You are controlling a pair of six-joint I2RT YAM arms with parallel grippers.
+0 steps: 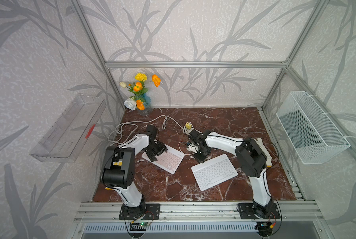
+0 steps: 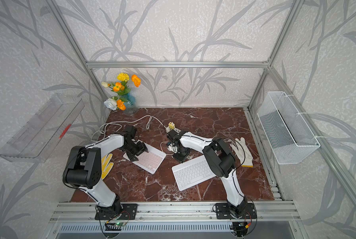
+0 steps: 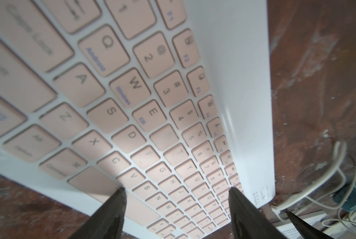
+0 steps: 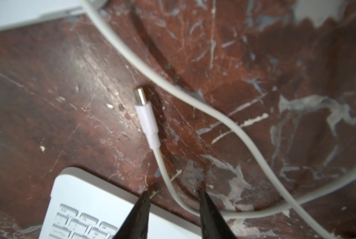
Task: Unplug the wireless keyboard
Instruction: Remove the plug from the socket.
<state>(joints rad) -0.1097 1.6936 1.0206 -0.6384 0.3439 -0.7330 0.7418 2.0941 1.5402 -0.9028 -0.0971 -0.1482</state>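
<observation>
Plug (image 4: 145, 115) of the thin white cable (image 4: 161, 163) lies free on the marble table (image 4: 48, 82), right gripper (image 4: 174, 192) parted astride the cord without pinching; left gripper (image 3: 176, 189) spread wide over the pink keyboard (image 3: 131, 103), whose port is hidden.

We see pale grey wallpaper with darker grey leafy branches (image 1: 193, 31) on all three walls, framed by silver aluminium bars (image 1: 193, 64). The red-brown marble-patterned desk (image 1: 224, 124) lies in soft, even light. A clear plastic tray shelf (image 1: 69, 132) hangs on the left wall and a white wire-mesh basket (image 1: 313, 128) on the right. In the far left corner stands a glass vase (image 1: 145, 110) of orange, yellow and white flowers (image 1: 140, 77). Grooved aluminium rails (image 1: 193, 209) edge the desk's near side.
</observation>
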